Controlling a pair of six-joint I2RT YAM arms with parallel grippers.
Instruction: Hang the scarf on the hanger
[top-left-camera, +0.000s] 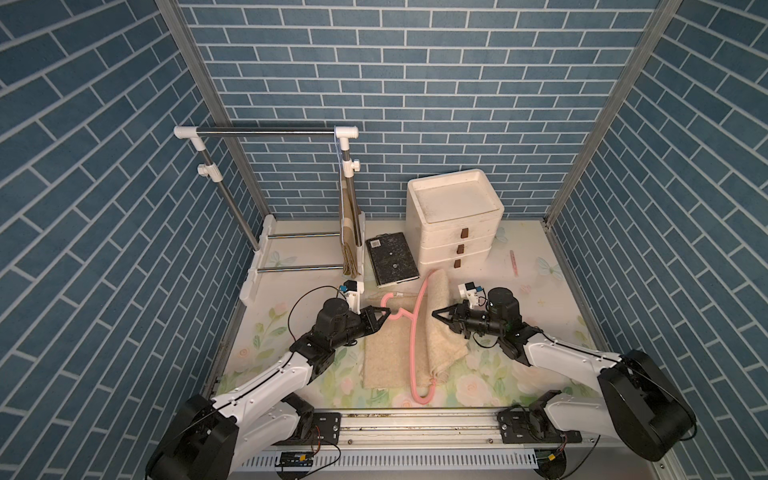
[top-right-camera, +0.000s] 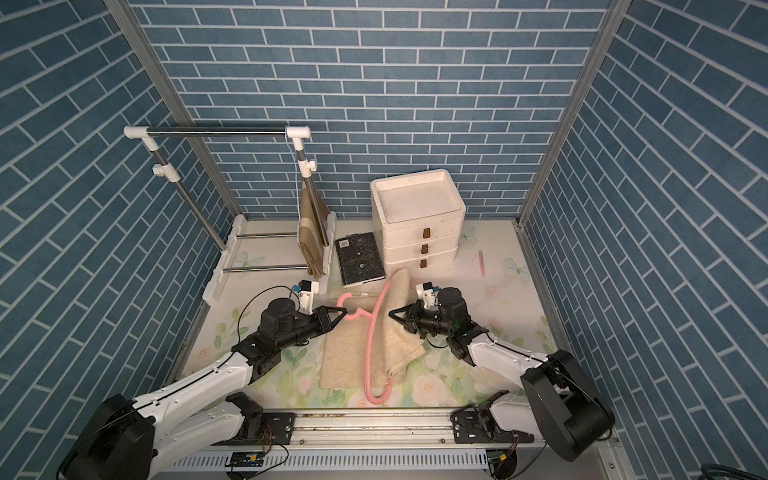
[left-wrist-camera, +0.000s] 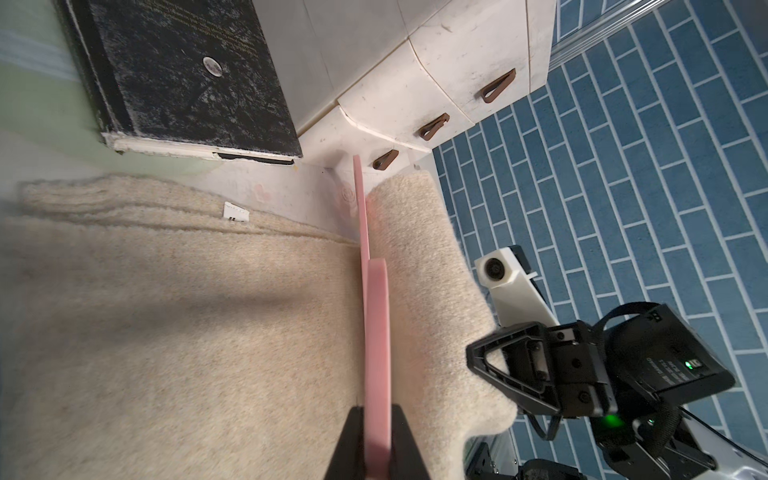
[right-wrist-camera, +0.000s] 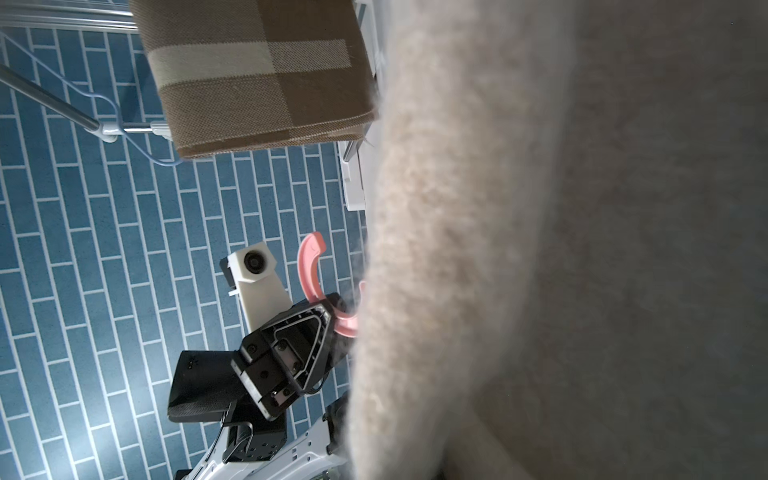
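My left pincer (top-left-camera: 385, 314) pinches the pink hanger (top-left-camera: 412, 345) at its neck. My right pincer (top-left-camera: 436, 314) pinches the beige scarf (top-left-camera: 386, 353). Draping seems underway; next, pull it across.

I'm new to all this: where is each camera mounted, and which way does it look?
Top views: a pair high at the front, looking down at the table; both arms show, left gripper holding the pink hanger, right gripper on the beige scarf.
Left wrist: on the left arm, looking along its own fingers toward the black book and white drawers.
Right wrist: on the right arm, half filled by scarf; its own fingers are hidden.
Shared: each wrist view shows the opposite gripper.
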